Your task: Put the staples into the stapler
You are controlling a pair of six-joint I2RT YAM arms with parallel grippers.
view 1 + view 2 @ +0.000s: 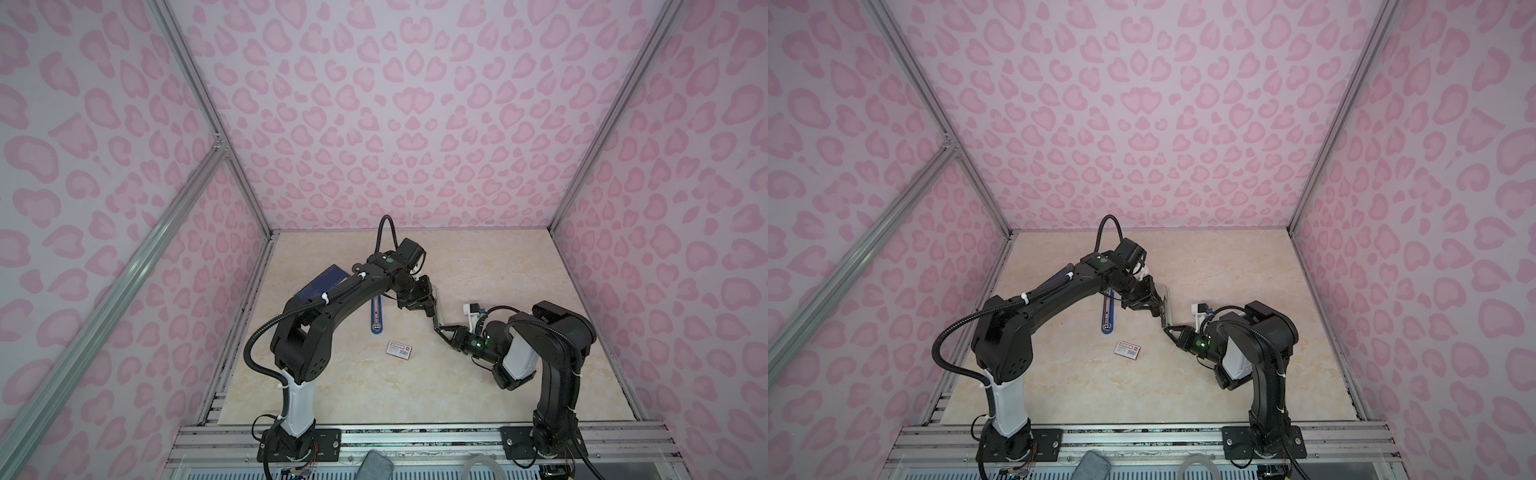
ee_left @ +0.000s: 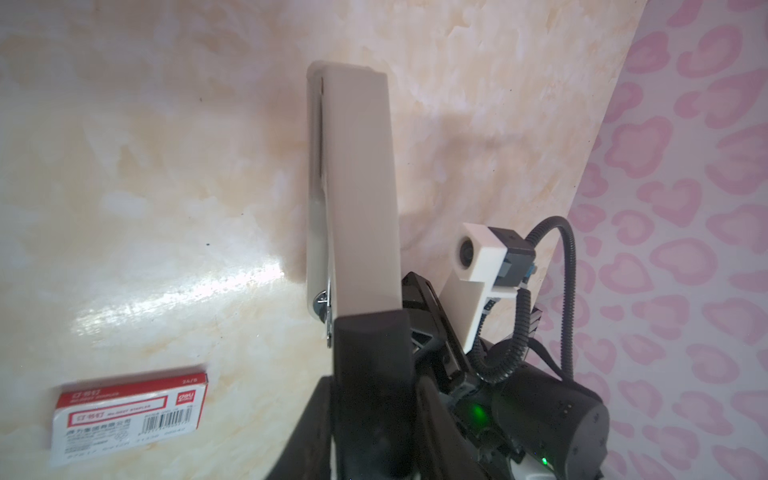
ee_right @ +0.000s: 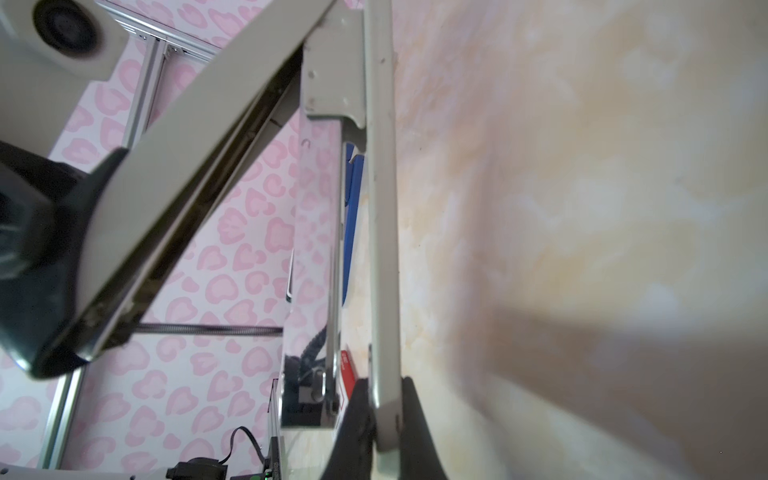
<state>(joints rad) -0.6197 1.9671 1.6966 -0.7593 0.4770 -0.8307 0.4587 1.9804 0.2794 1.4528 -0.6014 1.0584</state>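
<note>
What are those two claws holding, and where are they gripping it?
Both hold the stapler, swung open: the left gripper grips the lid's free end, the right gripper the base's free end.

1. Left arm (image 1: 345, 307) and right arm (image 1: 557, 328): matt black housings with rounded joint casings.
2. Lower link of each arm carries a white cover: left cover (image 1: 300, 409), right cover (image 1: 517, 353).
3. Black corrugated conduit (image 1: 246, 349) runs outside the left arm, secured by white cable ties (image 1: 325, 297).
4. Green indicator lamps lit: left lamp (image 1: 390, 261), right lamp (image 1: 482, 343).
5. Black base plates with bright screws: left plate (image 1: 328, 442), right plate (image 1: 515, 440).
6. Right wrist camera mount (image 2: 478, 253): white block, round lens, black connector behind.
7. Left gripper (image 1: 432, 313) and right gripper (image 1: 438, 328): black throughout, jaws included.
</note>
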